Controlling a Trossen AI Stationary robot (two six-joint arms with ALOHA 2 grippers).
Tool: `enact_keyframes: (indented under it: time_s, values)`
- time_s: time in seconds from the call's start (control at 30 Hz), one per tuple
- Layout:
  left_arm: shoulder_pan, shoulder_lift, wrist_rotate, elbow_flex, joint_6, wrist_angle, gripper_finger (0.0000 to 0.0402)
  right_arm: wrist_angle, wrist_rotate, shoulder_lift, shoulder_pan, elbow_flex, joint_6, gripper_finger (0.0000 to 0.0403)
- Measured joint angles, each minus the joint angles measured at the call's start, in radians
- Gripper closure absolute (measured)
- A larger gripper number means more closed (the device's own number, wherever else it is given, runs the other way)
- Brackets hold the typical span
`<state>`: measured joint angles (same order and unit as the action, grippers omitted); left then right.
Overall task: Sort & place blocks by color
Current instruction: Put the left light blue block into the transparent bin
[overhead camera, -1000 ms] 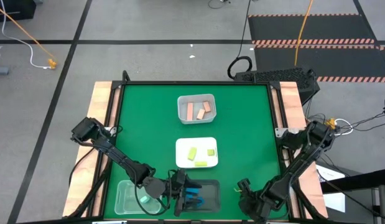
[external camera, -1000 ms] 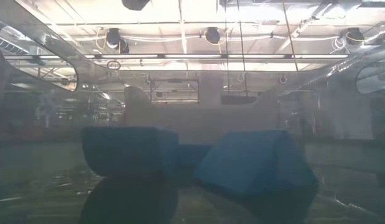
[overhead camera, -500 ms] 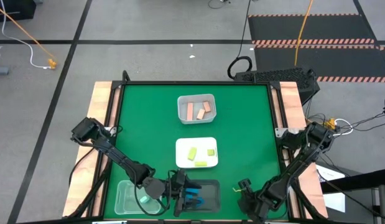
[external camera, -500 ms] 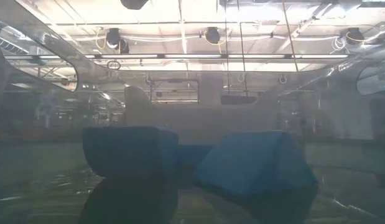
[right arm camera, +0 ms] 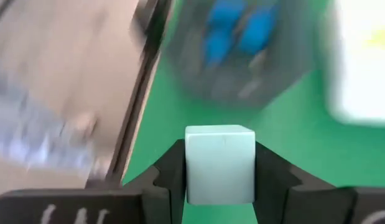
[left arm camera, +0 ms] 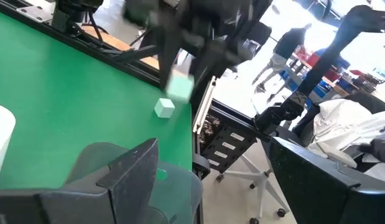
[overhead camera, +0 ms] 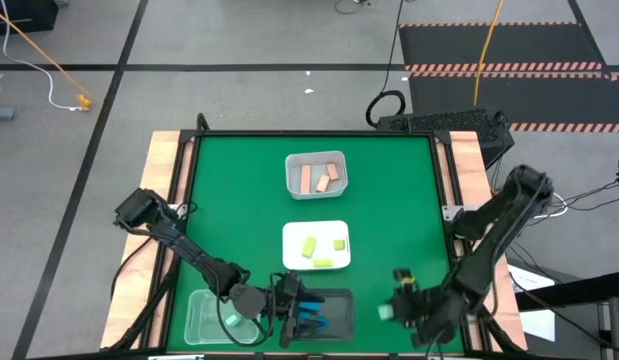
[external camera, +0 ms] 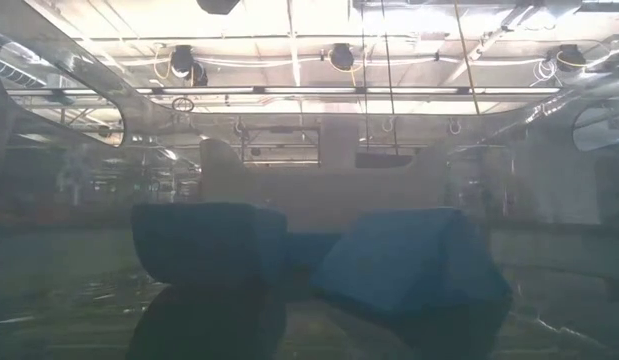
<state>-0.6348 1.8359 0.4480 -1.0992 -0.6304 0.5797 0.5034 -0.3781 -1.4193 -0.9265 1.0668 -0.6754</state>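
Green desk [overhead camera: 229, 190] with wood side rails, on a grey floor [overhead camera: 239, 40]; black mat with striped edge [overhead camera: 509, 45] beyond the far right corner. A person [left arm camera: 280, 51] stands in the room past the desk edge.

Trays: clear tray [overhead camera: 316, 175] far centre holds pink blocks [overhead camera: 321, 179]; white tray [overhead camera: 316, 246] mid-desk holds yellow-green blocks [overhead camera: 323, 248]; black tray [overhead camera: 329, 312] near edge holds blue blocks [external camera: 319, 260]; second clear tray [overhead camera: 204, 318] near left.

Left hand [overhead camera: 289, 312] sits over the black tray, fingers parted, nothing held.

Right hand [right arm camera: 220, 168] is at the near right, raised, clamped on a mint block [right arm camera: 220, 163]. Another mint block [left arm camera: 164, 107] lies on the desk near it.
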Motion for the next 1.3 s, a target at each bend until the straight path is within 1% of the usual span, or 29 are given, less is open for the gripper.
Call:
enact_keyframes:
  time_s: [0.13,0.23,0.33,0.47,0.6,0.73,0.93,1.0,1.13,1.2,1.3]
  values:
    - [0.015,0.000,0.000,0.000,0.000,0.008,0.0096,-0.032,-0.191,0.113,0.040,0.000,0.033,0.0290]
    - [0.031,0.000,0.000,0.000,0.014,0.030,0.0096,-0.113,-0.295,0.178,0.070,0.000,0.109,0.0290]
    - [0.044,0.000,0.014,0.000,0.081,0.083,0.0096,-0.235,-0.362,0.211,0.092,0.001,0.264,0.0290]
    - [0.065,0.000,0.046,0.000,0.185,0.212,0.0096,-0.408,-0.413,0.227,0.123,0.001,0.517,0.0290]
    - [0.088,0.000,0.054,0.000,0.254,0.369,0.0096,-0.527,-0.433,0.227,0.169,0.001,0.697,0.0290]
    - [0.121,0.000,0.066,0.000,0.236,0.506,0.0096,-0.588,-0.433,0.228,0.246,0.001,0.741,0.0290]
    - [0.183,0.000,0.133,0.000,0.094,0.628,0.0096,-0.609,-0.432,0.228,0.363,0.001,0.742,0.0290]
    - [0.208,0.000,0.178,0.000,0.032,0.649,0.0096,-0.608,-0.427,0.228,0.390,0.001,0.755,0.0290]
    - [0.269,0.000,0.264,0.000,-0.108,0.651,0.0096,-0.609,-0.322,0.229,0.441,0.001,0.792,0.0290]
    - [0.301,0.000,0.266,0.000,-0.165,0.651,0.0096,-0.608,-0.276,0.228,0.466,0.001,0.793,0.0290]
    - [0.342,0.000,0.266,0.000,-0.237,0.651,0.0096,-0.609,-0.245,0.229,0.502,0.001,0.791,0.0290]
